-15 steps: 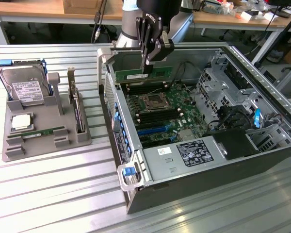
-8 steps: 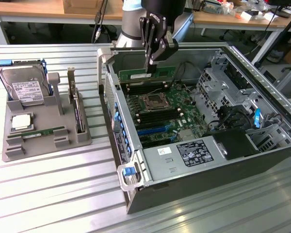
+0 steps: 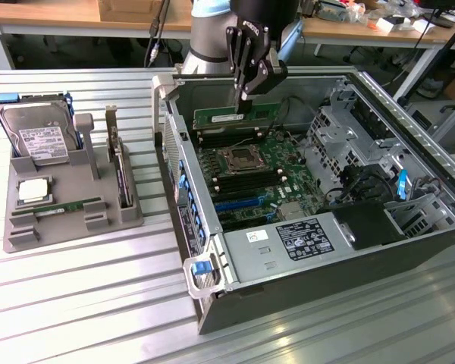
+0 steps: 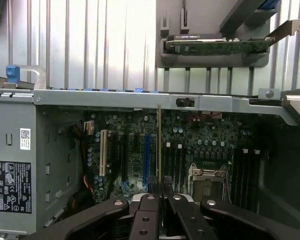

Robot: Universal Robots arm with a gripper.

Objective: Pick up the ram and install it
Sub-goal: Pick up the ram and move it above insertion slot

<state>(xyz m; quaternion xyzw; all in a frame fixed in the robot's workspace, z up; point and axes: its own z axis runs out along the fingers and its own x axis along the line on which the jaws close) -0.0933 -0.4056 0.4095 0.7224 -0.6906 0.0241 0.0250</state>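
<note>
My gripper (image 3: 243, 97) hangs over the far part of the open computer case (image 3: 303, 250), shut on the ram (image 3: 235, 117). The ram is a long green stick with a white label, held level by its top edge just above the motherboard (image 3: 250, 178) and its black memory slots (image 3: 227, 140). In the wrist view the ram (image 4: 159, 145) appears edge-on as a thin strip running out from between the black fingers (image 4: 146, 212), over the slots beside the processor socket (image 4: 208, 177).
On the exterior view's left, a grey tray (image 3: 26, 235) holds a hard drive (image 3: 38, 133), a square silver processor chip (image 3: 32, 189), a second green stick (image 3: 68, 206) and an upright expansion card (image 3: 120, 163). The drive cages (image 3: 349, 129) and case walls surround the motherboard.
</note>
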